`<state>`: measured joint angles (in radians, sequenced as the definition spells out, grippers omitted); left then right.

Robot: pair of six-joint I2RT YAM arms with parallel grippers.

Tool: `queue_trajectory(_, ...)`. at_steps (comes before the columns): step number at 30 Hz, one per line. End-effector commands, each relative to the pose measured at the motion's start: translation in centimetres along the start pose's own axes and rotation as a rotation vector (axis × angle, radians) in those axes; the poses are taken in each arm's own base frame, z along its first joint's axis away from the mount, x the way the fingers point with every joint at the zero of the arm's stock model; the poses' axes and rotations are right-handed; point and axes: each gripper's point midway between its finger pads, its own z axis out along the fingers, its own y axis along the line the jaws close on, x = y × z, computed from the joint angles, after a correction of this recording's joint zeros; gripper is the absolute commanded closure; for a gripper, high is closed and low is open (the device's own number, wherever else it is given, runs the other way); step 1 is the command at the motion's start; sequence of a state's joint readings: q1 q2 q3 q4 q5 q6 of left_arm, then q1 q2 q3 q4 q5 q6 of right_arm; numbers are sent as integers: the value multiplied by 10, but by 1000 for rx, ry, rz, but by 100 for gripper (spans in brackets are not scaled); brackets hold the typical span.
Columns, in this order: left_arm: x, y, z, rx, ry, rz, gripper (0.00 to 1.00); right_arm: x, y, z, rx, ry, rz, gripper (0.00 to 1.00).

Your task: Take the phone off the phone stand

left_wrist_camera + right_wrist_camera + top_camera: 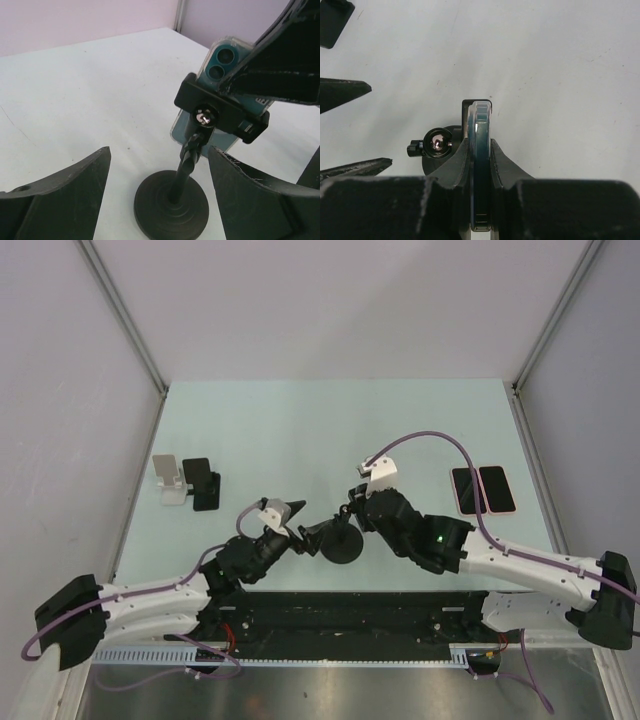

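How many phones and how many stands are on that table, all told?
Phones: 3, the clamped phone and two flat phones at right.
Stands: 3, the round-base stand, a white stand and, seemingly, a black stand at left.
Total: 6.

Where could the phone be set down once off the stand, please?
Free: the far table between the white stand and the two flat phones. Crowded: near centre, where left tool and right tool, gripping the phone, meet at the phone stand.

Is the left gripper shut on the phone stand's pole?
No. The left gripper is open, fingers wide apart either side of the phone stand, with table showing between them and the pole.
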<state>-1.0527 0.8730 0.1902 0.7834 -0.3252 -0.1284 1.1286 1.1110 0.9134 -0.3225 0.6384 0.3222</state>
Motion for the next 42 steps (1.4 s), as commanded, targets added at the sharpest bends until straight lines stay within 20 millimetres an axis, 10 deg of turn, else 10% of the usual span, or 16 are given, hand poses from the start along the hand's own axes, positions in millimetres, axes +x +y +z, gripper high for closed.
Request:
queue_trajectory(1, 23, 0, 1, -1, 69, 41, 16, -46, -1, -1, 56, -136, 125, 76)
queue_trajectory(10, 46, -13, 28, 4, 170, 34, 17, -54, 18, -15, -86, -140, 116, 30)
queue_trajectory(32, 13, 63, 58, -261, 96, -99, 21, -26, 73, -49, -484, 14, 13, 25)
queue_trajectory(42, -15, 49, 23, -215, 25, -75, 11, -66, 5, -36, -382, -134, -145, 0)
